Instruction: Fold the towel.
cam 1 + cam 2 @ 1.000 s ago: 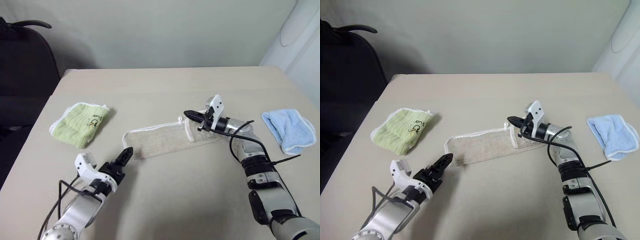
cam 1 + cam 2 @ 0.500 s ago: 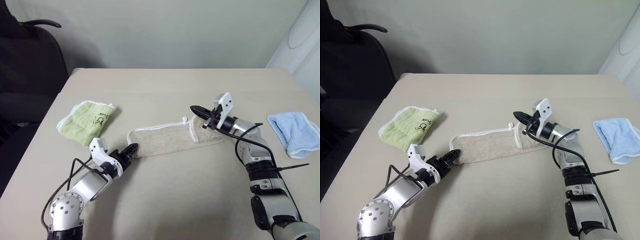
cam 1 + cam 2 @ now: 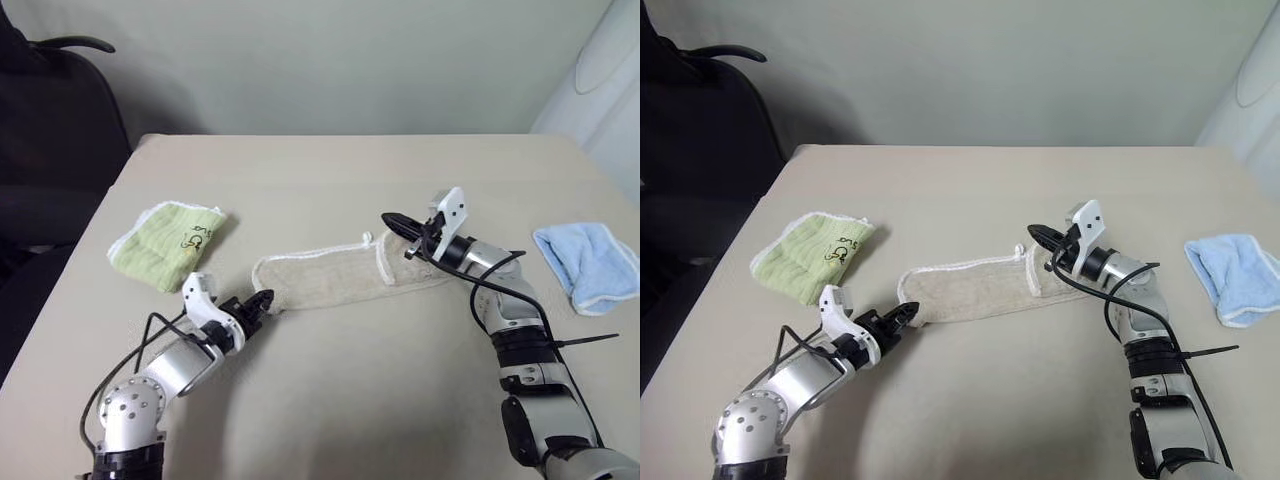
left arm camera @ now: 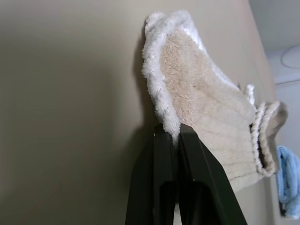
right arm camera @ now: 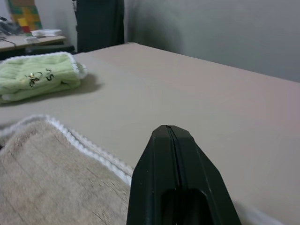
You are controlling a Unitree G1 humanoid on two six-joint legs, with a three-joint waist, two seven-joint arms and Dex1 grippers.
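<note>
The beige towel (image 3: pixel 320 275) lies as a long folded strip with white edging across the middle of the table. My left gripper (image 3: pixel 265 297) is at the strip's left end. In the left wrist view its fingers (image 4: pixel 164 154) are shut on the towel's white stitched edge (image 4: pixel 161 101). My right gripper (image 3: pixel 390 219) hovers level well above the towel's right end, pointing left. Its fingers (image 5: pixel 159 154) are shut flush with nothing showing between the tips, and the towel (image 5: pixel 42 164) lies beneath them.
A light green striped cloth (image 3: pixel 165 240) with a logo lies folded at the left of the tan table (image 3: pixel 330 170). A light blue cloth (image 3: pixel 585 260) lies near the right edge. A dark office chair (image 3: pixel 50 120) stands beyond the left corner.
My left gripper went from open near the towel's left end to shut on its edge, moving slightly forward. The right gripper moved a little and stayed shut. The camera view shifted a little.
</note>
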